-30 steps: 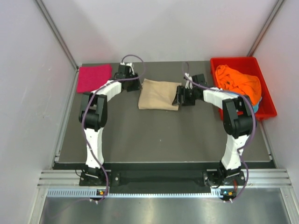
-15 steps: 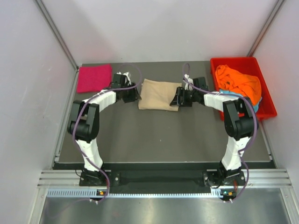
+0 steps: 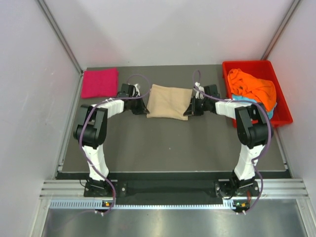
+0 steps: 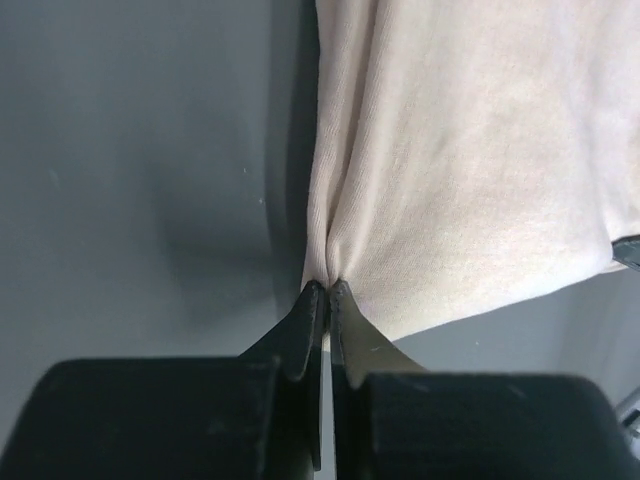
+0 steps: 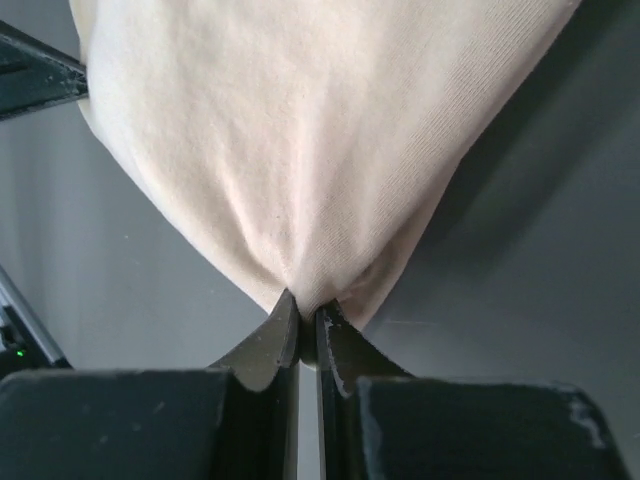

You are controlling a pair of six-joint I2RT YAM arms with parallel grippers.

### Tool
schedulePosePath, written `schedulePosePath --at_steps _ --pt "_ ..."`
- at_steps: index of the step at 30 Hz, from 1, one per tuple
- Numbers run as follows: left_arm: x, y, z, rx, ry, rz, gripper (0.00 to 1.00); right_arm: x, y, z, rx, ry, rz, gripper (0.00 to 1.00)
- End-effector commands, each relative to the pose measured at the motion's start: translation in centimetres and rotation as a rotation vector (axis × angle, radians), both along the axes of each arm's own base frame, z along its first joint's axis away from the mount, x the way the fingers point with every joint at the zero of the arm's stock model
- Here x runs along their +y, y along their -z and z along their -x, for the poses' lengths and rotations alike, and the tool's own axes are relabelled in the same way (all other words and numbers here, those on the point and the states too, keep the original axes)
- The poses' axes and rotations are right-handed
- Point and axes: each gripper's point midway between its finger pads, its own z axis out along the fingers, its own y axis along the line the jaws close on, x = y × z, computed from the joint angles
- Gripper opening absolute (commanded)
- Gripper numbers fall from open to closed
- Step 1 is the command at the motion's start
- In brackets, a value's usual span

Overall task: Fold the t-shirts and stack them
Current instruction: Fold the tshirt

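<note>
A folded beige t-shirt (image 3: 169,101) lies at the middle of the dark table. My left gripper (image 3: 145,106) is shut on its left edge, the cloth (image 4: 470,170) puckering at the gripper's tips (image 4: 327,290). On the other side my right gripper (image 3: 188,107) is shut on the right edge, where the beige fabric (image 5: 300,130) bunches into the closed tips (image 5: 304,305). A folded magenta-pink t-shirt (image 3: 100,82) sits at the back left. An orange t-shirt (image 3: 252,86) is crumpled in the red tray (image 3: 281,116), with a strip of light blue t-shirt (image 3: 270,109) under it.
Grey walls with metal corner posts enclose the table on three sides. The red tray stands against the right wall. Both arm bases sit on the rail at the near edge.
Both grippers have closed on the beige t-shirt's side edges. The left arm swung down from the back toward the shirt's left edge; the right gripper shifted slightly inward.
</note>
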Motion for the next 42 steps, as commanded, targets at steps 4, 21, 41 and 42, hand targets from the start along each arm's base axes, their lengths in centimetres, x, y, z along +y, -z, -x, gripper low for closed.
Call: schedulePosePath --at_steps 4,21,41,42 --pt "-0.4 -1.2 2.8 0.050 0.003 0.036 0.00 -0.5 -2.0 1.5 -0.043 -0.010 0.026 0.00" --pt "0.9 -1.4 10.0 0.126 -0.014 0.016 0.36 -3.0 -0.7 6.5 0.006 0.042 0.087 0.41" --pt "-1.1 -8.3 -9.1 -0.350 0.166 -0.049 0.46 -4.1 -3.4 -7.0 -0.126 -0.094 -0.074 0.63" --pt "-1.3 -8.2 -9.3 -0.360 0.179 -0.045 0.46 -3.9 -3.7 -7.4 -0.137 -0.105 -0.087 0.63"
